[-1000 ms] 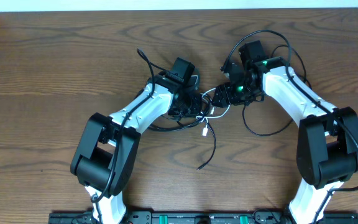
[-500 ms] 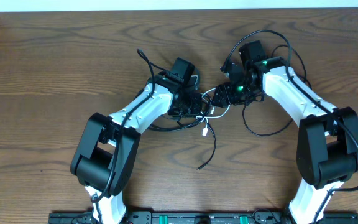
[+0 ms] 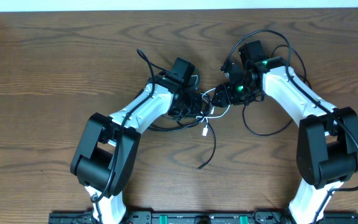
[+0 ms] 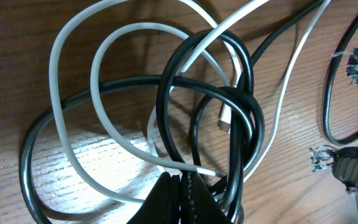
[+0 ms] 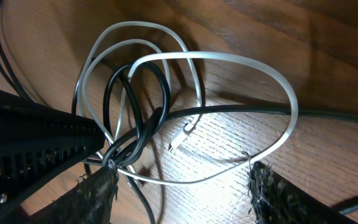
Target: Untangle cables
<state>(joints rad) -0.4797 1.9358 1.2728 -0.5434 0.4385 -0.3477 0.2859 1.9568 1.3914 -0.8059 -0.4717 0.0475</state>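
The cables (image 3: 205,107) lie as a tangle of white and black loops between my two arms in the overhead view. My left gripper (image 4: 182,186) is shut, and the black cable (image 4: 166,112) strands bunch at its tip while white cable (image 4: 73,155) loops pass under it. My right gripper (image 5: 182,193) stands open over the same knot. A white cable (image 5: 229,59) loop runs across the gap between its frayed fingertips (image 5: 272,193), ungripped. A small white plug (image 5: 179,138) lies inside that loop. The black cable (image 5: 135,93) coils beside the left gripper (image 5: 36,143).
A loose black cable tail (image 3: 211,152) trails toward the front of the wooden table (image 3: 55,74). The left arm's own black cable bends behind it. A black loop (image 3: 269,129) lies under the right arm. The right gripper's fingers (image 4: 347,171) show at the left wrist view's edge.
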